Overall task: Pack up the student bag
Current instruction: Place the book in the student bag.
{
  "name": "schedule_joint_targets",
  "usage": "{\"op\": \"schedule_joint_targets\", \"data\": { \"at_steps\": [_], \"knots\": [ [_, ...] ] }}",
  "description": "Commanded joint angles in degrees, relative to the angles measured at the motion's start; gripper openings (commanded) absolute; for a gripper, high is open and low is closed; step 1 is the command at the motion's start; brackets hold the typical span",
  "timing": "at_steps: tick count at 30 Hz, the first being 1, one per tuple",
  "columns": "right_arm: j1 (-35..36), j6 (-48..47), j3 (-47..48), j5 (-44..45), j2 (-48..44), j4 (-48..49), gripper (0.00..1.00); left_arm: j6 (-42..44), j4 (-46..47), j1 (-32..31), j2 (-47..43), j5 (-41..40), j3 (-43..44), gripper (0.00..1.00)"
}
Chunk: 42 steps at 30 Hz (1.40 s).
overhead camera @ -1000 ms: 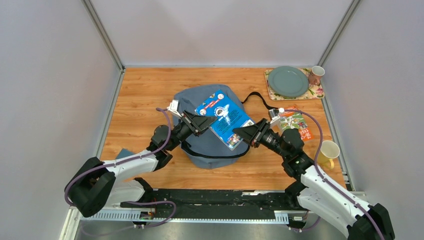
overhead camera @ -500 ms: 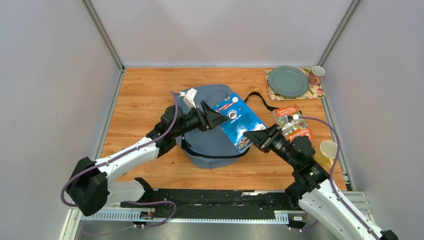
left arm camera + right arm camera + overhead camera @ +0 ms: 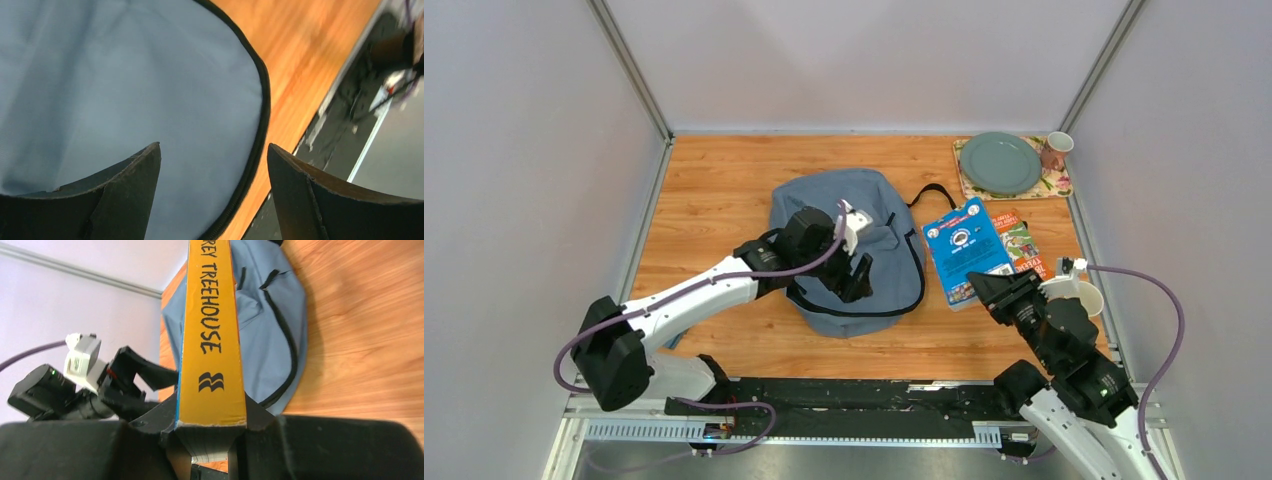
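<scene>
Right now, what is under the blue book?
A red and green book peeks out from under the blue book's right edge, on the wooden table. The rest of it is covered. The right gripper holds the blue book.

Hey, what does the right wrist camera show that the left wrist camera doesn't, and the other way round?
Only the right wrist view shows a book with a yellow spine reading TREEHOUSE, clamped between the right fingers, and the pale wall behind. Only the left wrist view shows the dark rail and cables past the table's edge. Both show the grey-blue student bag with its black zip, the wooden table, and the left fingers, spread open over the bag.
</scene>
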Motion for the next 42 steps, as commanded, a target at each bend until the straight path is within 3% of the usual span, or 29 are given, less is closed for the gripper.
{"op": "schedule_joint_targets", "data": {
  "at_steps": [1,10,20,25,32,36,42],
  "knots": [
    [0.2,-2.2,4.4,6.2,-0.5,-1.3,0.00,15.5,-10.7,-4.5,3.0,2.3,4.8,0.84],
    [0.2,-0.9,2.3,2.0,1.6,1.8,0.00,16.9,-11.2,-8.5,8.4,2.7,8.0,0.82],
    [0.2,-0.8,1.9,1.2,1.8,2.2,0.00,16.5,-13.0,-10.0,15.1,-1.3,12.4,0.62],
    [0.1,-0.6,1.6,0.9,1.5,2.1,0.00,16.4,-13.0,-10.6,17.1,-0.8,13.1,0.57],
    [0.1,-0.1,1.0,0.7,0.9,2.3,0.00,16.2,-13.0,-11.3,18.7,-0.8,13.4,0.38],
    [0.1,-0.1,1.0,0.9,0.3,1.9,0.00,16.6,-13.7,-11.5,19.1,0.6,13.6,0.37],
    [0.2,0.3,0.6,1.0,0.2,1.9,0.00,17.1,-14.4,-11.4,19.2,6.6,13.7,0.47]
  ]
}}
